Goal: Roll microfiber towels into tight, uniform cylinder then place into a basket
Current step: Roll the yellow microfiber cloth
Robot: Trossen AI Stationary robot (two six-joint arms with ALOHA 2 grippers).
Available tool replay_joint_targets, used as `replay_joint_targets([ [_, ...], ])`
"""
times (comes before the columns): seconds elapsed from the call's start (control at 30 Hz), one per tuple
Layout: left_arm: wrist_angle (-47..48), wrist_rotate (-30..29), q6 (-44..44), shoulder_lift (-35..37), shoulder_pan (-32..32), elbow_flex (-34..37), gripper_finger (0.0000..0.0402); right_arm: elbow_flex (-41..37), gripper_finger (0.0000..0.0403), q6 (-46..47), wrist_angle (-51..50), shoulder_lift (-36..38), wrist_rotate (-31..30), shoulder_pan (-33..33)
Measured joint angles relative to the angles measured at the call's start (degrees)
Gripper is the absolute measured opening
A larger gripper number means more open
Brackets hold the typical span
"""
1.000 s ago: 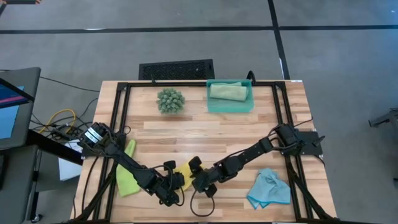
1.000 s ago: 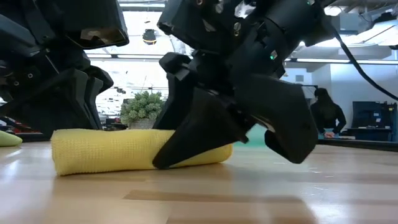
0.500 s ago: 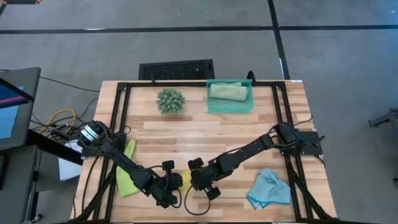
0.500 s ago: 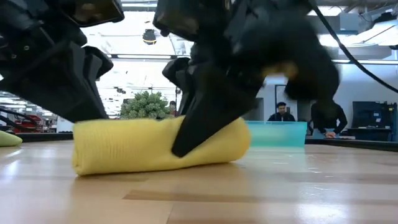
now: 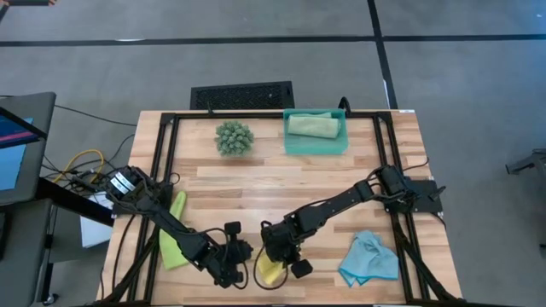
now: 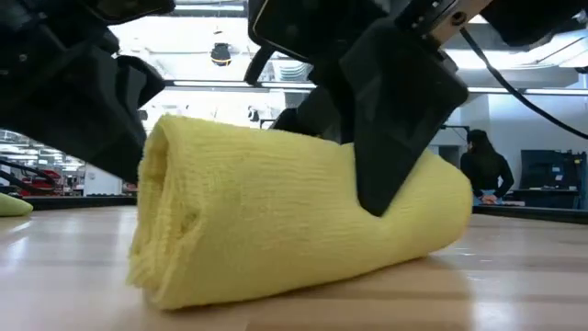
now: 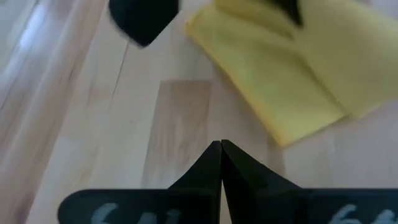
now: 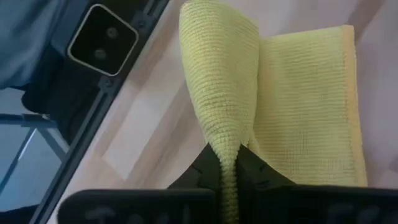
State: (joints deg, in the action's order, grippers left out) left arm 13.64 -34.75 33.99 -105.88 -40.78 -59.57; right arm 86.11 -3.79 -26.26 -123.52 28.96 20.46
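The yellow microfiber towel (image 6: 276, 221) lies rolled near the table's front edge, its bottom on the wood, with a flat flap (image 8: 311, 106) spread beside the roll. My right gripper (image 8: 229, 165) is shut on it. My left gripper (image 7: 221, 146) is shut just to the left of the towel (image 7: 286, 68), over bare wood, touching nothing. A lime green towel (image 5: 173, 243) lies loose at the left and a light blue towel (image 5: 368, 258) at the right. The teal basket (image 5: 290, 145) at the far side holds a rolled sage green towel (image 5: 314, 125). My right gripper pinches a thick fold of the yellow roll (image 8: 227, 146) between its two fingers. The fingers slant down onto it from the far right. In the low view one finger (image 6: 395, 129) lies across the roll's top. The roll's underside (image 6: 202, 294) rests on the table.
A spiky green plant ball (image 5: 234, 137) stands at the far side, left of the basket. A black slotted grille (image 5: 241, 94) lies beyond the table's far edge. Black frame rails (image 5: 162, 170) run along the table's sides.
My right gripper has shut on the yellow towel, rolled its wrist and risen a little. The roll has turned about: it lay crosswise on the table and now points one end toward the near edge, closer to the low camera.
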Motion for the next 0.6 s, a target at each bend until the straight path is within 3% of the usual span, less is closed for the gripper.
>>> replay_joint_targets([
  [0.17, -3.91, 2.01, -3.6, -0.07, -0.17, 0.0, 0.0, -0.94, 0.0041, 1.4, 0.28, 0.0, 0.68, -1.77],
  [0.37, -6.09, 2.41, -5.87, -0.09, -0.32, 0.0, 0.0, -5.58, 0.0037, 2.15, 6.14, 0.0, 8.68, -4.89],
  [0.6, -10.65, 2.45, -5.95, -0.13, 0.68, 3.38, 0.0, -6.88, 0.0036, 3.86, 8.74, 0.0, 11.15, -5.97],
])
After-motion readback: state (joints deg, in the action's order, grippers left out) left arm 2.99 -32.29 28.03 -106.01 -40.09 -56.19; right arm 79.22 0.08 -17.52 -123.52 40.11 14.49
